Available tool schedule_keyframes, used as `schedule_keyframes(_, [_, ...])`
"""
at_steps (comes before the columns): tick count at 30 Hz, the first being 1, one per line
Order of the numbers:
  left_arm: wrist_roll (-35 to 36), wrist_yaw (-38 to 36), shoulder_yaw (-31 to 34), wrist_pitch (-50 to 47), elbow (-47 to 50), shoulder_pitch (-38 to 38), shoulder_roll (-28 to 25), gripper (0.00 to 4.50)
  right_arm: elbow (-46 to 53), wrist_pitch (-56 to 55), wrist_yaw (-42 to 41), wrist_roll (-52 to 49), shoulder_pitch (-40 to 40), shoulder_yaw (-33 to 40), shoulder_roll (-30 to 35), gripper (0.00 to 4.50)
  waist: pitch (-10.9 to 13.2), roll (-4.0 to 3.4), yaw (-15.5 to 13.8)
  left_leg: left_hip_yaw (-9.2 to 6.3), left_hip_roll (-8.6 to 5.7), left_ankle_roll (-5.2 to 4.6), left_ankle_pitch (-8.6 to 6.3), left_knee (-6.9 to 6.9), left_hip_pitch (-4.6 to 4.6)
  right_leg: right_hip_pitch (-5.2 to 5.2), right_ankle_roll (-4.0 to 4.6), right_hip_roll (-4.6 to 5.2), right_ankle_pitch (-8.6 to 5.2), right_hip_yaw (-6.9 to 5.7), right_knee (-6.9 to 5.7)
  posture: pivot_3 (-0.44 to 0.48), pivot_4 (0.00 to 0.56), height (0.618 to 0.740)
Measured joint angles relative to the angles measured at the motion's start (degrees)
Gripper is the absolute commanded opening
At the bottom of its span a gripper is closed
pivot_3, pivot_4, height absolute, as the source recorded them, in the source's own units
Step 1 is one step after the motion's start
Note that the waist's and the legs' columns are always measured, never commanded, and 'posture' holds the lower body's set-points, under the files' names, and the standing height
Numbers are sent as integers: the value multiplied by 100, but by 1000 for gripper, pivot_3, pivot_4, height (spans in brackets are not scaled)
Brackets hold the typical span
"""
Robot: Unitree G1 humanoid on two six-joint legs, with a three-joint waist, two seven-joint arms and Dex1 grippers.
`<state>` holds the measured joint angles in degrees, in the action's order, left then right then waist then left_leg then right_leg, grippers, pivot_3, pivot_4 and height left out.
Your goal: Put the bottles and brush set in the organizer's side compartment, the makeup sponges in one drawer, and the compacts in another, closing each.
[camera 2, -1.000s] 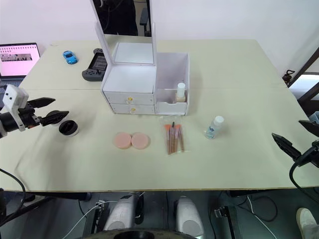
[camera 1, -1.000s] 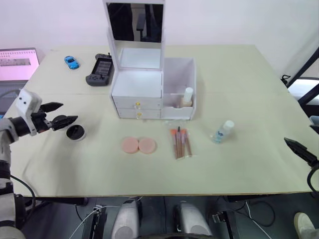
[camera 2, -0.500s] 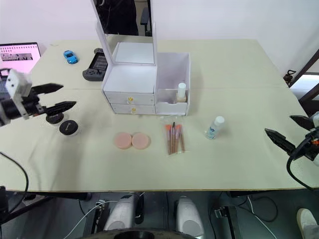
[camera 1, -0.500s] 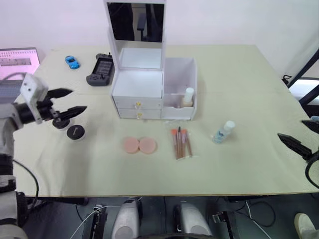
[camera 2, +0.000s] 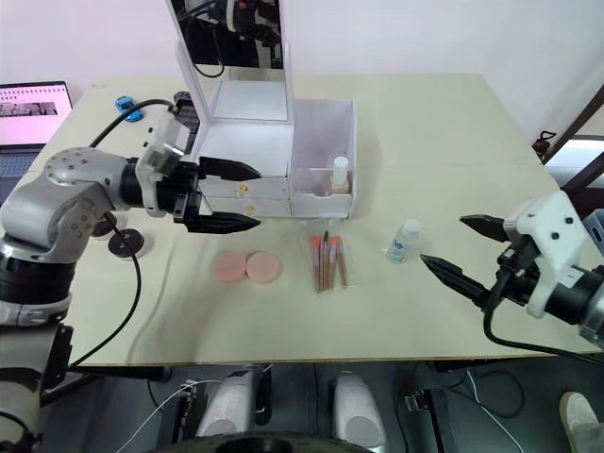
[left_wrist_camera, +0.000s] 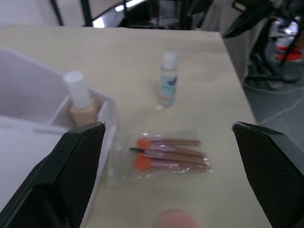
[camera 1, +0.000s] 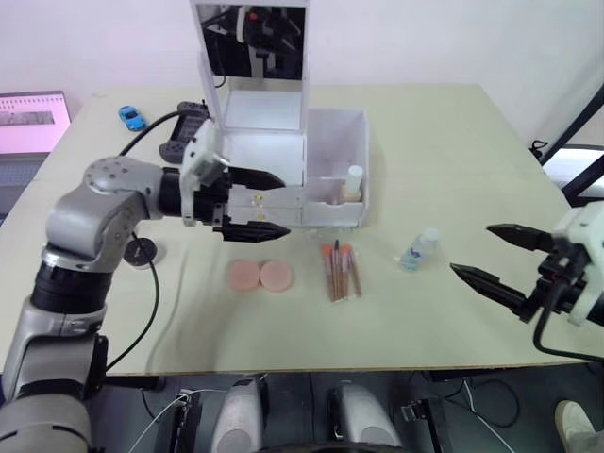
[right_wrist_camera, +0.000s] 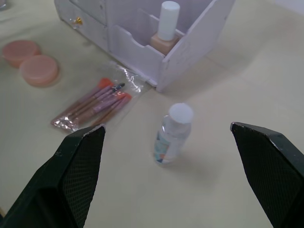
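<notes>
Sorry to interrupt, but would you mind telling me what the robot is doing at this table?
It is sorting cosmetics into a white plastic organizer. The taller beige bottle stands in the side compartment. The left gripper is open at the drawers; the right gripper is open near the slim clear bottle. The peach-pink sponges and clear brush pouch lie on the table.

drawers point(camera 1: 267, 200) partly hidden by left claw point(camera 1: 276, 203) | compacts point(camera 1: 141, 250) half hidden by arm
</notes>
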<state>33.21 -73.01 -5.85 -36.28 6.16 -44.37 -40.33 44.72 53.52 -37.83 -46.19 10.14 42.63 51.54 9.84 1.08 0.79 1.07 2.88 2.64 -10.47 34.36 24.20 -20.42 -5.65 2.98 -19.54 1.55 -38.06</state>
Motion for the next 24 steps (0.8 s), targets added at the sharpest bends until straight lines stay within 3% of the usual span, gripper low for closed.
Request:
schedule_keyframes(6, [-6,-24,-22,-44,82,-109,157,4500,-122,74,848,291,-248,-823,-364,4459,0,-1,3,1,3,-1,0,0,1,-4,0,-5,0,6,0,0,150,740])
schedule_keyframes(9, [-120,-8,-41,141,85,-71,186,4500,-356,26,1089,470,-461,-1206,-554,3693,0,-1,2,1,4,-1,0,1,3,-5,0,-6,0,6,0,0,150,740])
schedule_keyframes(10, [-152,-11,-42,185,87,-58,181,4500,-440,-42,1139,569,-503,-1350,-554,3257,0,-1,1,1,4,-1,0,0,4,-6,1,-6,0,6,0,0,150,740])
schedule_keyframes(24, [-145,211,4,164,359,165,82,4500,-1150,-596,1207,1252,-1015,-2248,-739,3257,0,-1,-1,1,5,-1,0,0,6,-8,0,-8,0,6,0,0,150,740])
